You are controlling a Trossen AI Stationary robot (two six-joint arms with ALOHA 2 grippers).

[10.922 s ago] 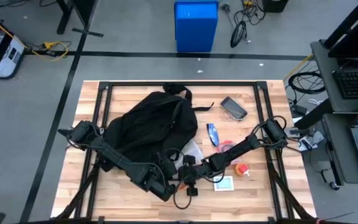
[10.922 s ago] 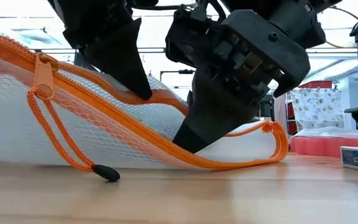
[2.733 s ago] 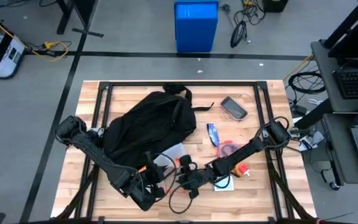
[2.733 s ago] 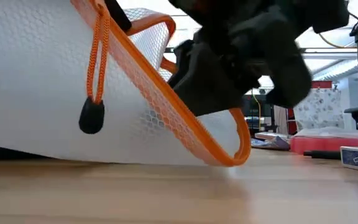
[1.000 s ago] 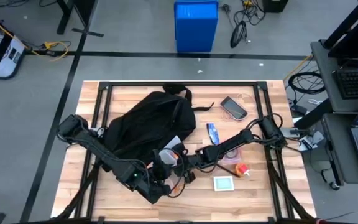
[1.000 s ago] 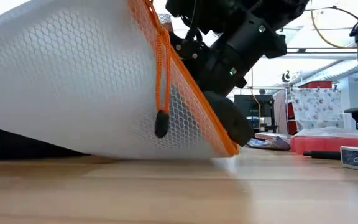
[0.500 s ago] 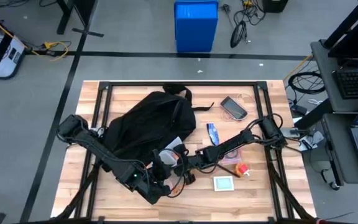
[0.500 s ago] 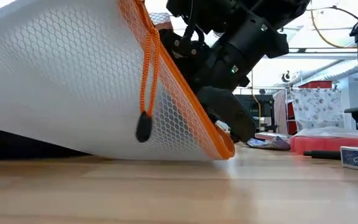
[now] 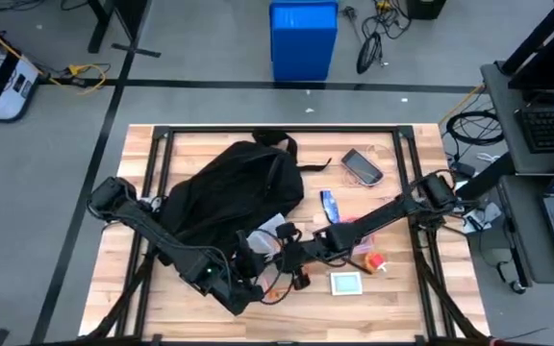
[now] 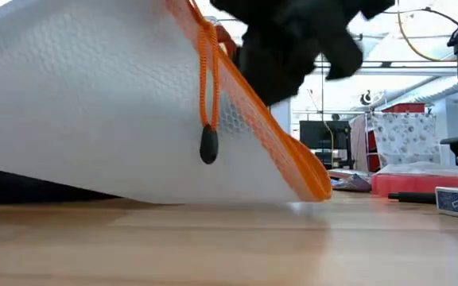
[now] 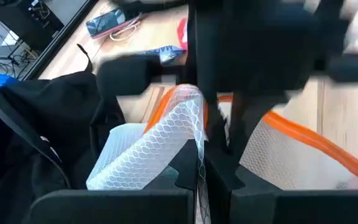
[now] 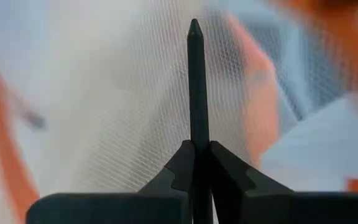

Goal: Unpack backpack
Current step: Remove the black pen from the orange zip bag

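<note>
The black backpack [image 9: 229,192] lies on the table's left half. At its near right side a white mesh pouch [image 9: 269,232] with an orange zipper edge [image 10: 269,135] sticks out. In the low view the pouch [image 10: 94,111] rests on the wood, its zipper cord [image 10: 207,95] hanging. My left gripper [image 11: 199,163] is shut on the pouch's mesh. My right gripper [image 12: 194,81] reaches in from the right, shut, with mesh filling its view; in the high view it [image 9: 289,255] sits at the pouch's near right side. My left gripper pinches a bunched fold of the pouch's white mesh [image 11: 191,127] between its two fingers, near the orange zipper edge. The pouch's underside lies on the table. My right gripper is shut on a thin black pen at the pouch.
On the right half lie a dark phone-like case [image 9: 362,165], a blue packet [image 9: 330,206], a red item [image 9: 354,231], a small red and yellow toy [image 9: 375,259] and a white card [image 9: 345,284]. A blue bin [image 9: 303,38] stands on the floor beyond the far edge.
My right arm has drawn back toward the table's right edge. The pouch's orange-edged corner has slid the same way along the wood, and the zipper cord has swung. The backpack has stayed where it was.
</note>
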